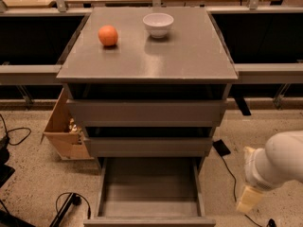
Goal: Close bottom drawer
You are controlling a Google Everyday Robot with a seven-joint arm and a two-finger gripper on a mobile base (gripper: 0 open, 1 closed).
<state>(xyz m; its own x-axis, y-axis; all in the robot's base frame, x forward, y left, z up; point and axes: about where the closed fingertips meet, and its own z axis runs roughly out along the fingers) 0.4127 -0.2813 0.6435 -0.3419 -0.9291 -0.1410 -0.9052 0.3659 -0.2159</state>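
Observation:
The bottom drawer [149, 188] of the grey cabinet is pulled far out toward me, showing its shallow empty grey tray; its front edge [149, 221] runs along the bottom of the view. The middle drawer front [148, 146] and top drawer front [146, 112] stand slightly out. My gripper [249, 200] hangs at the lower right, to the right of the open drawer and apart from it, below the white arm [279, 163].
An orange [108, 35] and a white bowl [158, 24] sit on the cabinet top [189, 51]. A cardboard box [62, 126] stands on the floor at the left. Cables [66, 205] lie on the floor on both sides. A black flat object [221, 147] lies right of the cabinet.

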